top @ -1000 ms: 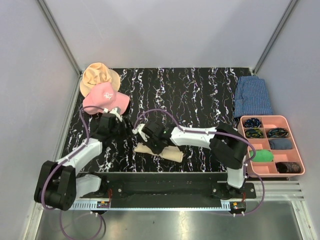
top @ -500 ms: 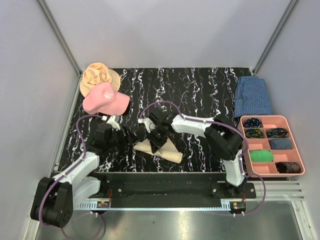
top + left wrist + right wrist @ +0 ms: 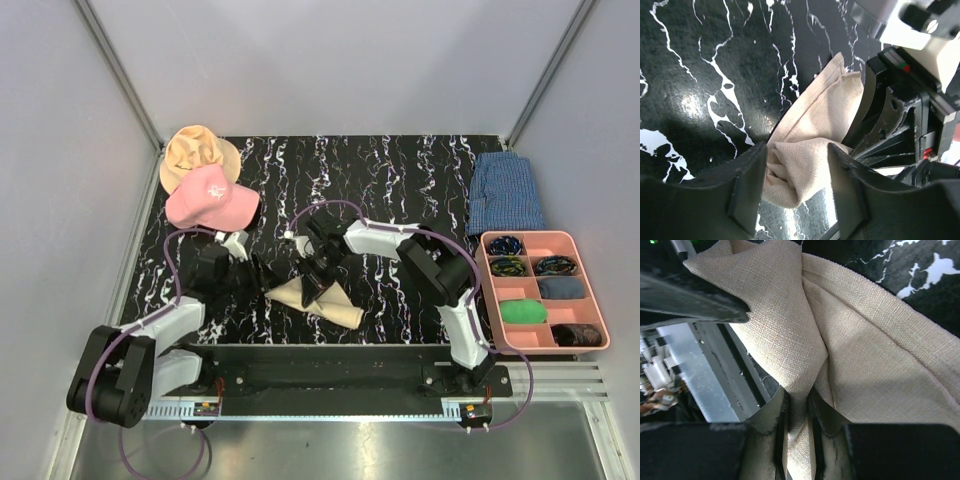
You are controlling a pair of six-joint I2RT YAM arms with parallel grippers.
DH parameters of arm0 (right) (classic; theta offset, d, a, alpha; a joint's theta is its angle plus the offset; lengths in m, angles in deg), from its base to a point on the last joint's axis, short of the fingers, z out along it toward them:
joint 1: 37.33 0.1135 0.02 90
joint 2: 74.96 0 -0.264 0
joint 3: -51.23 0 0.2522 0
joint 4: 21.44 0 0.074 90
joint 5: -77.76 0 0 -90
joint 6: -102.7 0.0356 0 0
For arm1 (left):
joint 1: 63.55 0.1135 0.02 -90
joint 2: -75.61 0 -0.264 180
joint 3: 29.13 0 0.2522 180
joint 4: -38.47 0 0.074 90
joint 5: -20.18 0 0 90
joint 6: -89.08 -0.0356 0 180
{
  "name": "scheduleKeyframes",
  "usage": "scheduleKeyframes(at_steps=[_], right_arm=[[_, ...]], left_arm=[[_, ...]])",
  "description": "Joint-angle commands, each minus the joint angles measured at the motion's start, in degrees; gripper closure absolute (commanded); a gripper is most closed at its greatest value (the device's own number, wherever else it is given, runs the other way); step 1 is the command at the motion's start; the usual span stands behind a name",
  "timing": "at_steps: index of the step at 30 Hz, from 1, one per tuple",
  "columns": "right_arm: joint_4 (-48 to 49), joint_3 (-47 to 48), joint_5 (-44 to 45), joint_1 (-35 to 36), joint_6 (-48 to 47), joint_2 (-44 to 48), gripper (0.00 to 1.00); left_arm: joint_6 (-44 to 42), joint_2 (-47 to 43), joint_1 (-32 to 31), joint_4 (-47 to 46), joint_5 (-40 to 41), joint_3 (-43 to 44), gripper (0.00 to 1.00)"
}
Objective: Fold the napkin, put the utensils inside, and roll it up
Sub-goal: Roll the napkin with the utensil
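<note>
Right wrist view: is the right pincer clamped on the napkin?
Yes, a fold of the napkin is squeezed in the narrow gap between the two fingers of the right pincer.

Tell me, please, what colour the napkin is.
The napkin is plain beige-tan; the right wrist view shows it best.

Beige napkin (image 3: 342, 308) on black white-veined table (image 3: 400, 190); pink cap (image 3: 212, 196), blue checked cloth (image 3: 507, 192).

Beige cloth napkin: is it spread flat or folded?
Folded: the beige cloth napkin lies as a narrow layered bundle, its middle pinched up by the right gripper.
</note>
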State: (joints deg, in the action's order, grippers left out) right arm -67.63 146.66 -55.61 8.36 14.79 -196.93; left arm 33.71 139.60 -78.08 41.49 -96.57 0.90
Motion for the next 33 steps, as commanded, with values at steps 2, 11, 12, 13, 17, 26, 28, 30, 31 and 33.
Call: scheduleKeyframes(at_steps=[2,11,12,13,17,26,28,30,31,33], right_arm=[[-2.3,0.3,0.4,-0.5,-0.8,-5.0,0.89],[-2.1,0.8,0.0,-1.8,-0.4,-4.8,0.79],[-2.1,0.7,0.2,-2.1,-0.3,-3.7,0.76],[-2.0,0.6,0.4,-2.2,-0.2,-3.1,0.70],[-2.1,0.5,1.0,-2.6,0.5,0.5,0.55],[3.1,-6.7,9.4,-1.6,-1.0,14.0,0.36],[5.0,-10.5,14.1,-0.2,-1.7,17.7,0.33],[7.6,-13.8,19.0,1.3,-1.8,20.6,0.31],[8.7,-14.9,20.9,2.1,-1.8,21.5,0.30],[12.5,-18.0,28.3,5.2,-1.8,24.2,0.28]], left_arm=[[-0.1,2.5,-0.3,-4.1,-3.1,0.6,0.51],[-0.4,4.5,-0.5,0.9,-0.3,1.7,1.00],[-0.5,4.4,-0.5,1.9,0.5,2.0,1.00],[-0.4,4.5,-0.5,2.6,1.7,2.1,1.00],[-0.3,4.9,-0.5,5.5,3.7,2.7,1.00],[-0.4,9.6,-0.5,8.2,5.2,6.0,1.00],[-0.4,10.7,-0.4,8.7,5.2,7.2,1.00],[-0.4,11.8,-0.4,9.3,5.4,8.2,1.00],[-0.3,12.1,-0.4,9.9,5.6,8.4,1.00],[-0.4,13.0,-0.4,10.3,5.4,9.2,1.00]])
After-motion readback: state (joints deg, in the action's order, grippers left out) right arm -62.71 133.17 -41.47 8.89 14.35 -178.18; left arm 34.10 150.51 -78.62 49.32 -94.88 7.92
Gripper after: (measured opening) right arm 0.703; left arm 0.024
